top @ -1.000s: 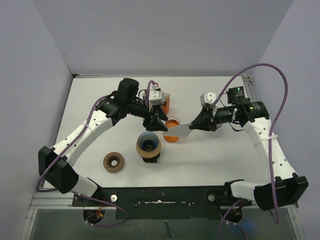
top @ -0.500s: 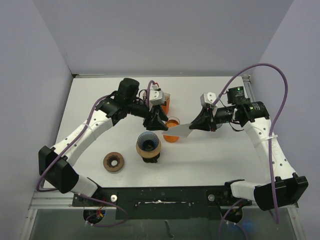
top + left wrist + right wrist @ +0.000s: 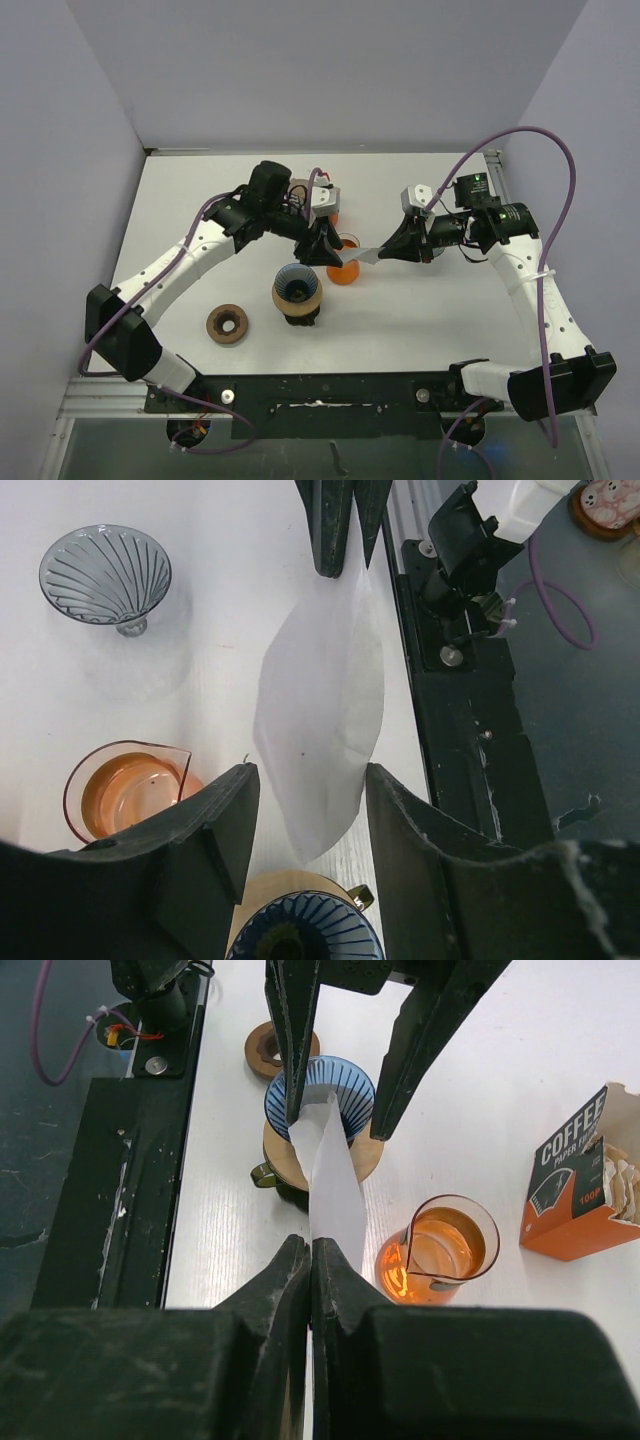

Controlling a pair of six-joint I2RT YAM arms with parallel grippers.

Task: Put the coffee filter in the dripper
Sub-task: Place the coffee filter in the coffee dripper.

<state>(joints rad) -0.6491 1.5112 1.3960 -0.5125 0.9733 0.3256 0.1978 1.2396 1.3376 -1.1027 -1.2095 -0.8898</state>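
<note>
My right gripper (image 3: 390, 250) (image 3: 311, 1250) is shut on one edge of the white paper coffee filter (image 3: 366, 256) (image 3: 333, 1180) and holds it in the air, pointing left. My left gripper (image 3: 326, 250) (image 3: 308, 785) is open, with its jaws on either side of the filter's free end (image 3: 320, 710), one of them pressing against it and bending it. The blue ribbed dripper (image 3: 297, 284) (image 3: 320, 1085) (image 3: 305, 938) stands on a wooden base just below and left of the filter's tip, and it is empty.
A glass server of orange liquid (image 3: 345, 268) (image 3: 440, 1248) stands under the filter. An orange filter box (image 3: 580, 1195) sits behind it. A wooden ring (image 3: 227, 324) lies front left. A clear glass dripper (image 3: 105, 572) stands near the right arm.
My left gripper has moved right and now straddles the filter's free end. The right gripper has stayed where it was, but the filter's free end is now bent.
</note>
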